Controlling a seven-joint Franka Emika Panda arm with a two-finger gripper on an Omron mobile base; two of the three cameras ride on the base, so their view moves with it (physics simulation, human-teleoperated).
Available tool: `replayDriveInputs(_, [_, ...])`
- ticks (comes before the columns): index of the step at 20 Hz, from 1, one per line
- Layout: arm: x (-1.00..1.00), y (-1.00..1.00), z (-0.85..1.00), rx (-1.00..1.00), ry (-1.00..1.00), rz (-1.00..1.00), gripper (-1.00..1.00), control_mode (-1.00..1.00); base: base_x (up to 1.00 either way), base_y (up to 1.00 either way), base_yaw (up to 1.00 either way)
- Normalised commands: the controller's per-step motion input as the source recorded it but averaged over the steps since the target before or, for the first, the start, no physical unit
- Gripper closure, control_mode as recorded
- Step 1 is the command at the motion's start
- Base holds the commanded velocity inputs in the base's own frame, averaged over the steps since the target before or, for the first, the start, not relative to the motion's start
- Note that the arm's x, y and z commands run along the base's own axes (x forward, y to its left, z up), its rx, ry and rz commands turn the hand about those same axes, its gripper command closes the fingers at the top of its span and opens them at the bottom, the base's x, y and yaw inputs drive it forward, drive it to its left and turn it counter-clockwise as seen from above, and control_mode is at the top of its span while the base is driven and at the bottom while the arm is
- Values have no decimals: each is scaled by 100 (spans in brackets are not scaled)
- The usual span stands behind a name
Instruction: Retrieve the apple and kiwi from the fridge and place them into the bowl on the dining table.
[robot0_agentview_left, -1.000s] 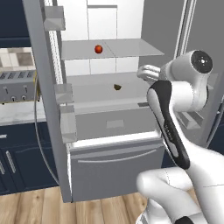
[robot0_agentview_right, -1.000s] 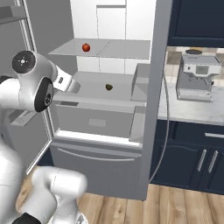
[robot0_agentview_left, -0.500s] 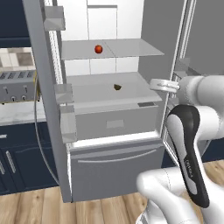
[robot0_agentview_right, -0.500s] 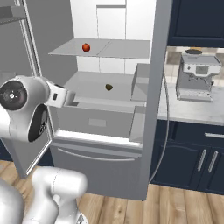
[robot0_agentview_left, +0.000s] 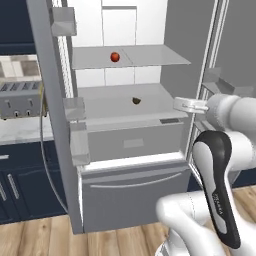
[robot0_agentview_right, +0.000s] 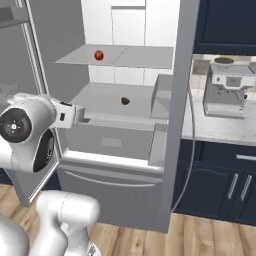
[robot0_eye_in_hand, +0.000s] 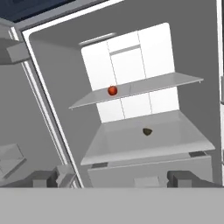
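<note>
There's a silver toaster (robot0_agentview_left: 20, 100) sitting on the pale counter (robot0_agentview_left: 20, 132) at its right end, navy cabinets (robot0_agentview_left: 15, 185) underneath. Other side has an espresso machine (robot0_agentview_right: 227, 90) near the counter's back edge, over wood flooring (robot0_agentview_right: 200, 235).

base cams flank arm, hand cam nearer, all face open fridge (robot0_agentview_left: 130, 125)
</note>
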Motion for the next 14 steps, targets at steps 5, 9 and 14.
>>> replayDriveInputs(5, [0,0,0,0,0,0,-100,100,89,16,0])
replayDriveInputs(9, [0,0,0,0,0,0,-100,100,99,26,0])
replayDriveInputs(14, [0,0,0,0,0,0,-100,100,95,35,0])
